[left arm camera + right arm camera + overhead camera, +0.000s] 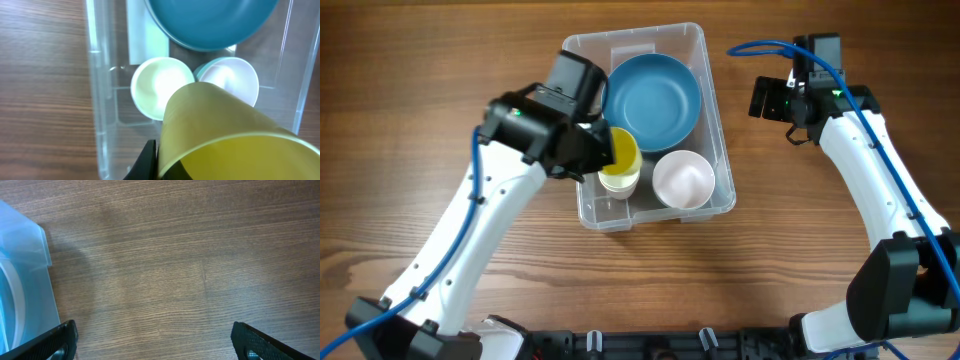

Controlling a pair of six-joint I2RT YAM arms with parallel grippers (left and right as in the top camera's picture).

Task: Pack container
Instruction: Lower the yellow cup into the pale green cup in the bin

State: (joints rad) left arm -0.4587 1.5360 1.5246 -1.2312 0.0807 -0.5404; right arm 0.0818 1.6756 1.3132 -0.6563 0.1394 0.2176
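The left fingers (145,162) are clenched on a tilted yellow cup (225,135). The clear container (620,218) lies directly under them on the wooden surface (820,260). It holds a blue bowl (652,95), a white bowl (683,180) and a pale cup (160,85). The right fingers (270,342) are spread wide and grasp nothing. The container is near them, on their left side.
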